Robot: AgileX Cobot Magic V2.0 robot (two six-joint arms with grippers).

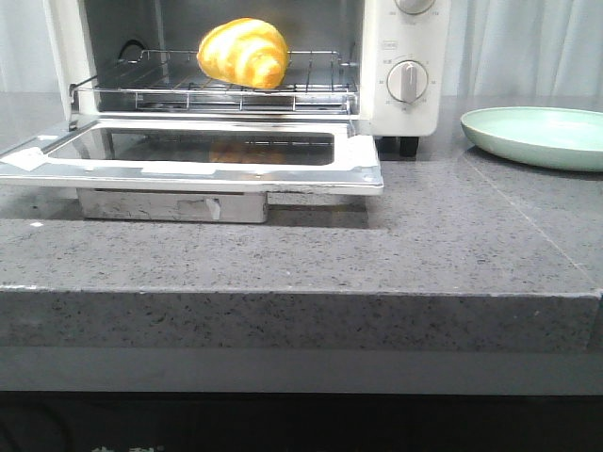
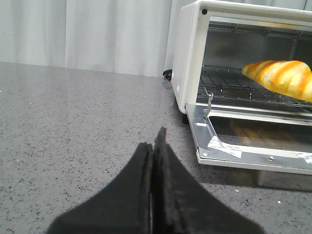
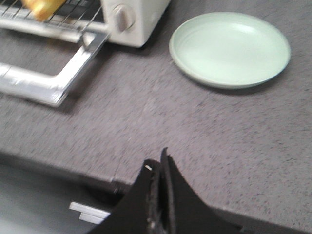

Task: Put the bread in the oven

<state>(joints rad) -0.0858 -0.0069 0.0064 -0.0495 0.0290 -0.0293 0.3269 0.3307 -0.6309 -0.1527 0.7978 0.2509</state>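
Note:
The bread (image 1: 243,53), a glossy golden-orange roll with paler stripes, lies on the wire rack inside the white oven (image 1: 410,113). The oven's glass door (image 1: 358,160) hangs open, flat over the counter. The bread also shows in the left wrist view (image 2: 280,78) and partly in the right wrist view (image 3: 43,7). My left gripper (image 2: 153,144) is shut and empty, low over the counter left of the oven. My right gripper (image 3: 158,163) is shut and empty, above the counter's front edge, away from the oven. Neither gripper shows in the front view.
A pale green plate (image 1: 537,137) sits empty on the grey speckled counter (image 1: 424,245) to the right of the oven; it also shows in the right wrist view (image 3: 229,48). The oven's dial knob (image 1: 407,81) faces front. A pale curtain hangs behind.

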